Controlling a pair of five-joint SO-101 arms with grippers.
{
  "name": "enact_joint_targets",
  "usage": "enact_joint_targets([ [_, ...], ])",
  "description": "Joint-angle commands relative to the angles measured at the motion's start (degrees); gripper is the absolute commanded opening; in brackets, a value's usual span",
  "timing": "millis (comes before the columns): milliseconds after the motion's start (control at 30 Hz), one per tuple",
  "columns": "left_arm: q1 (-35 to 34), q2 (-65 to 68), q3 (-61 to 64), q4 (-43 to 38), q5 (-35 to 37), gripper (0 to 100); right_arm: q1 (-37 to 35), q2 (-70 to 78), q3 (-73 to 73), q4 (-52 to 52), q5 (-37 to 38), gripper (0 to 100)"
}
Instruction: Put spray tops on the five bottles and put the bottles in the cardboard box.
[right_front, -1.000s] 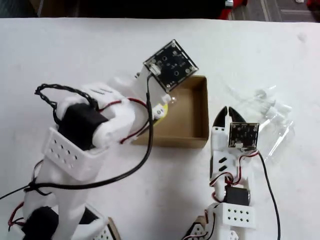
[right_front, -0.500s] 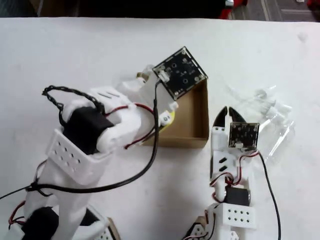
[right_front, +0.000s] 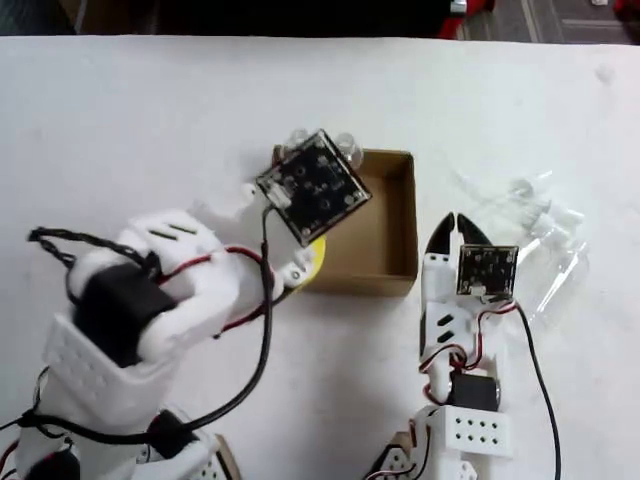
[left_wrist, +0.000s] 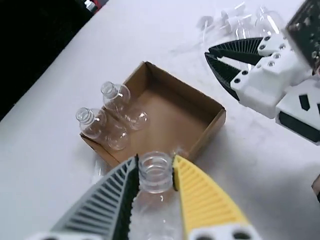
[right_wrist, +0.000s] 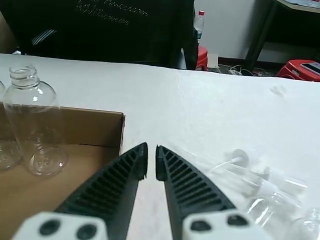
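My left gripper, with one grey and one yellow finger, is shut on the neck of a clear capless bottle, over the near left corner of the cardboard box. Two more capless bottles stand upright in the box's far left corner; one bottle stands in the right wrist view. My right gripper rests open and empty beside the box's right wall. From above, the left yellow finger shows under the wrist camera board.
A heap of clear spray tops and bottles lies on the white table to the right of my right gripper. The table's far edge runs along the back. The left arm stands over the near left.
The left arm has pulled back from over the box toward its near left corner, carrying the bottle. The right arm has kept still.
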Motion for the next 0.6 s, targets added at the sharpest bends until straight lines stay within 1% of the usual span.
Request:
enact_joint_targets([
  [0,0.0,-5.8,7.5,-7.5,0.3,2,-0.4,0.3,0.6,-1.1,-0.4,1.9],
  [133,0.0,-9.2,14.4,-18.6,0.2,2,-0.5,0.3,0.6,-1.1,-0.4,1.9],
  [267,0.0,-8.5,22.8,-30.9,0.0,2,-0.5,0.3,0.6,-1.1,-0.4,1.9],
  [333,0.0,-8.0,26.6,-35.4,-2.0,2,-0.5,0.3,0.6,-1.1,-0.4,1.9],
  [400,0.1,-8.0,30.2,-38.4,-8.0,2,-0.5,0.3,0.6,-1.1,-0.4,1.9],
  [500,0.5,-8.0,34.5,-42.5,-22.0,2,-0.5,0.3,0.6,-1.1,-0.4,3.5],
  [567,0.5,-8.0,36.7,-47.5,-30.8,2,-0.5,0.3,0.6,-1.1,-0.4,5.1],
])
